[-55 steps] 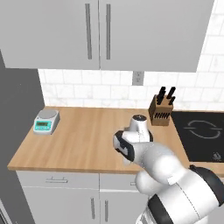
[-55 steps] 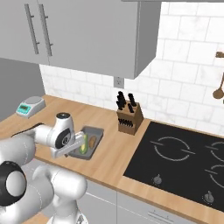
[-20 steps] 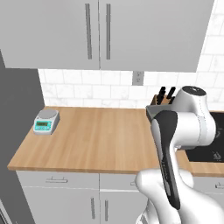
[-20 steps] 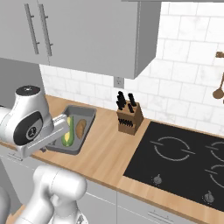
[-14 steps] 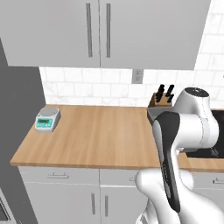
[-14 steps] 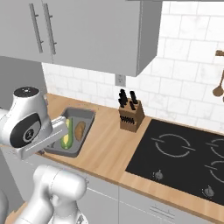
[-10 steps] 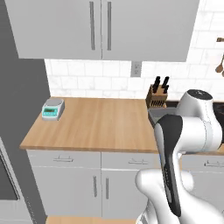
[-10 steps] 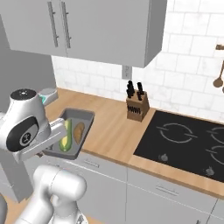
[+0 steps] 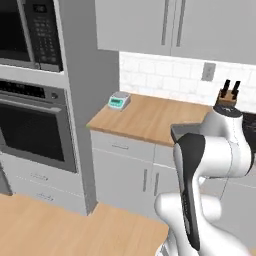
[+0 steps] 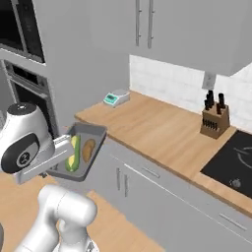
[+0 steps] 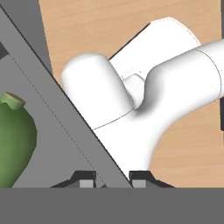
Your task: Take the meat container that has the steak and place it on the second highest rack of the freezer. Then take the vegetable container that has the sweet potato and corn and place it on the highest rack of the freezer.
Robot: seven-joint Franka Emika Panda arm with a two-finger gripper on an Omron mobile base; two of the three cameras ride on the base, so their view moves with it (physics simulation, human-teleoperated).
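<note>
Ovens (image 9: pixel 35 125) fill the tall grey column on your left, black-windowed, with a microwave-like unit above them. Next to that column runs the wooden counter (image 10: pixel 162 133), white tiles behind it and grey cupboards (image 10: pixel 162 24) overhead; a black cooktop (image 10: pixel 234 160) is set into its far right end. You have the arm (image 10: pixel 24 142) pulled back from the counter and holding the grey tray (image 10: pixel 93 133) out over the floor, in front of the lower cabinets (well apart from the worktop). In that tray the green corn (image 10: pixel 74 152) lies lengthwise, with the brown sweet potato (image 10: pixel 88 149) just beside it on the side nearer the counter. From the hand camera you see the gripper (image 11: pixel 113 178) with a finger on each side of the tray's rim, clamped on it, and the corn's green end to the left of that rim. On the counter, a small teal scale (image 9: pixel 118 101) sits near the oven column and a knife block (image 10: pixel 214 120) stands against the tiles near the cooktop.
</note>
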